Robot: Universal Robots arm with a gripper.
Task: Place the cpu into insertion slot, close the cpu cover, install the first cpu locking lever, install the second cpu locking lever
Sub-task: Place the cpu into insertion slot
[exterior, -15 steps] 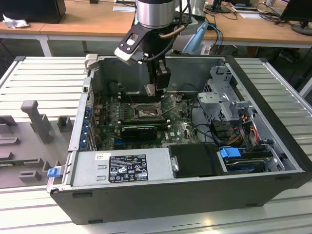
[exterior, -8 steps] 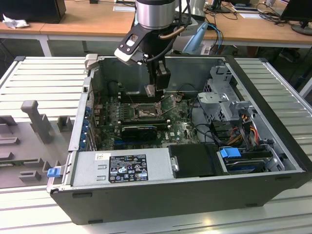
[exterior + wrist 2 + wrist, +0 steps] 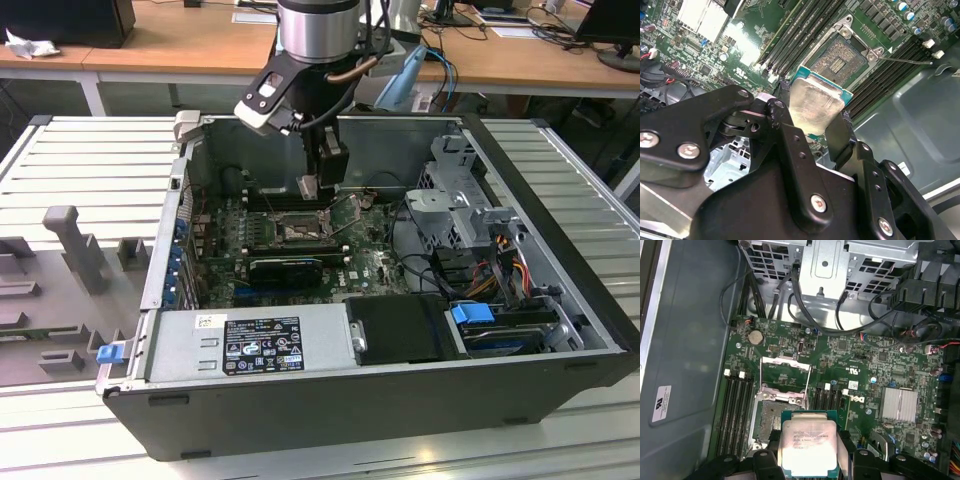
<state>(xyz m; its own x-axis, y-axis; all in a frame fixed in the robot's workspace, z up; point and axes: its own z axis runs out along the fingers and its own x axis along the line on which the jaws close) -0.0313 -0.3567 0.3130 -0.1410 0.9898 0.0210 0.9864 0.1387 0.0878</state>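
Note:
My gripper [image 3: 318, 186] hangs inside the open computer case and is shut on the cpu [image 3: 308, 187], a flat square chip with a silvery face. In both wrist views the cpu [image 3: 807, 445] [image 3: 815, 102] sits between the black fingers [image 3: 847, 450] [image 3: 785, 130]. It is held in the air, just off to one side of the insertion slot [image 3: 767, 422] [image 3: 840, 57] [image 3: 300, 228]. The slot's pin field lies bare. The cpu cover [image 3: 785, 375] is swung open beside the slot, toward the drive cage. A thin locking lever [image 3: 905, 61] sticks out from the slot's corner.
Memory slots [image 3: 735, 410] flank the socket closely. A silver heatsink [image 3: 900, 404] and a black card [image 3: 285, 268] sit on the green board. Drive cage [image 3: 460, 210] with cables fills the exterior view's right; the power supply [image 3: 250, 345] lies in front. Grey fixtures [image 3: 75, 245] stand outside the case.

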